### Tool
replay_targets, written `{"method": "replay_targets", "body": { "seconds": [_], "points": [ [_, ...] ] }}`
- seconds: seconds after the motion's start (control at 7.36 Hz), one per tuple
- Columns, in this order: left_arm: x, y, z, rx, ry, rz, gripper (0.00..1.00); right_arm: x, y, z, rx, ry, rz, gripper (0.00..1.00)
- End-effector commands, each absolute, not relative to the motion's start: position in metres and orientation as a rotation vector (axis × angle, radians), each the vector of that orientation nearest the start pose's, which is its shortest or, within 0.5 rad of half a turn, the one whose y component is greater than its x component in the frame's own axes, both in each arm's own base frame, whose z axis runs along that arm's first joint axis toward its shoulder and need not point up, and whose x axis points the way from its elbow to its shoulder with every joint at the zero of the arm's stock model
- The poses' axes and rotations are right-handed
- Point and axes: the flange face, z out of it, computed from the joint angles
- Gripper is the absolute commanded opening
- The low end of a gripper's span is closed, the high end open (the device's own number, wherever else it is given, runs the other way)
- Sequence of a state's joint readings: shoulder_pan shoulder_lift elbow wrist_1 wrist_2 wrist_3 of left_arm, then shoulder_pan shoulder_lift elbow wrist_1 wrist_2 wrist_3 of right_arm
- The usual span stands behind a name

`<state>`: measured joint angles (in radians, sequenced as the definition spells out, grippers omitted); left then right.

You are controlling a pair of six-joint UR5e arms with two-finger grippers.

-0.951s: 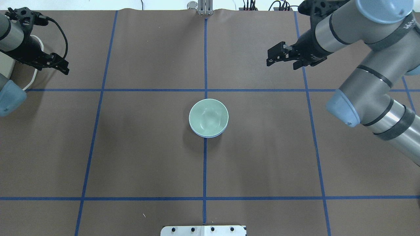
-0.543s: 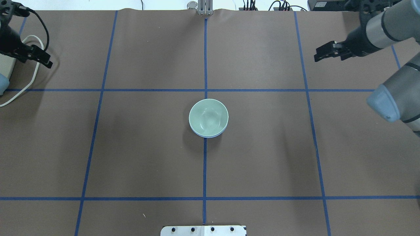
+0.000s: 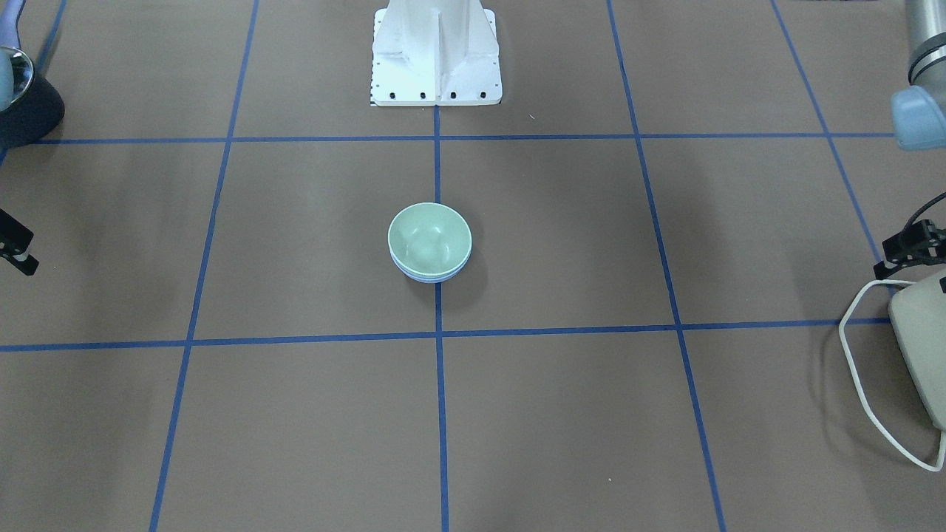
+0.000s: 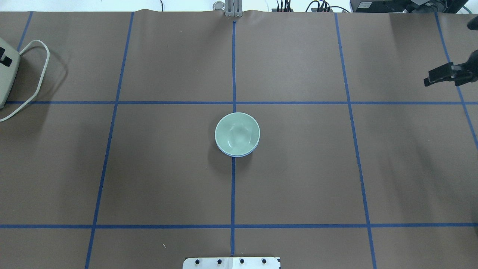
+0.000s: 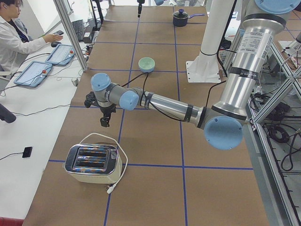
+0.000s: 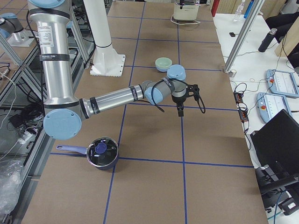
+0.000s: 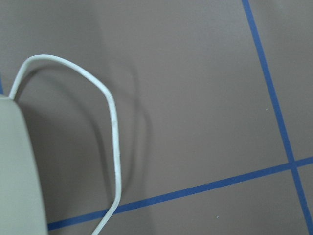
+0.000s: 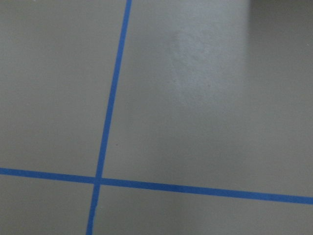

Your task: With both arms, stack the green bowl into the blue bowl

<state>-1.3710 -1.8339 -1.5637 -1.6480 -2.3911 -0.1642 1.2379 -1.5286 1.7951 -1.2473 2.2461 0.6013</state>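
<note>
The green bowl [image 4: 237, 132] sits nested inside the blue bowl [image 4: 234, 154] at the table's centre; only a thin blue rim shows under it. Both also show in the front-facing view, the green bowl [image 3: 429, 236] above the blue bowl's sliver [image 3: 429, 278]. My right gripper [image 4: 429, 80] is at the far right edge, well away from the bowls, and shows small in the exterior right view [image 6: 181, 112]. My left gripper [image 3: 898, 258] is by the toaster, outside the overhead view, and shows in the exterior left view [image 5: 104, 123]. Both grippers are open. Neither holds anything.
A cream toaster [image 4: 5, 74] with a white looped cord [image 4: 37, 71] stands at the table's left end. A dark pot [image 6: 103, 154] stands at the right end. The white pedestal [image 3: 436, 52] is at the robot's side. An operator [image 5: 14, 33] sits at the far side.
Both arms have pulled outward from the middle toward the table's ends; the left gripper has left the overhead view, uncovering the toaster. The stacked bowls have not moved.
</note>
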Motion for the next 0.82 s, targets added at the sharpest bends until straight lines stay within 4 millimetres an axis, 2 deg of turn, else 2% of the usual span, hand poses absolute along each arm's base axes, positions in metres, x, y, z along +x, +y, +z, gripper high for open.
{"method": "replay_targets", "body": {
  "seconds": [0.0, 0.14, 0.27, 0.41, 0.54, 0.68],
  "points": [
    [0.024, -0.575, 0.539, 0.097, 0.84, 0.21, 0.99, -0.046, -0.475, 0.561, 0.169, -0.795, 0.036, 1.0],
    [0.014, -0.568, 0.551, 0.068, 0.825, 0.215, 0.99, -0.026, -0.456, 0.588, 0.146, -0.772, 0.037, 1.0],
    [0.001, -0.558, 0.568, 0.049, 0.82, 0.187, 0.99, 0.0, -0.449, 0.598, 0.123, -0.749, 0.043, 1.0],
    [-0.003, -0.547, 0.585, 0.02, 0.821, 0.17, 0.99, 0.039, -0.441, 0.612, 0.099, -0.72, 0.007, 1.0],
    [-0.004, -0.534, 0.598, 0.0, 0.822, 0.161, 0.99, 0.061, -0.432, 0.624, 0.066, -0.696, -0.022, 1.0],
    [-0.006, -0.527, 0.604, -0.009, 0.82, 0.154, 0.99, 0.074, -0.418, 0.635, 0.034, -0.695, 0.01, 1.0]
  ]
}}
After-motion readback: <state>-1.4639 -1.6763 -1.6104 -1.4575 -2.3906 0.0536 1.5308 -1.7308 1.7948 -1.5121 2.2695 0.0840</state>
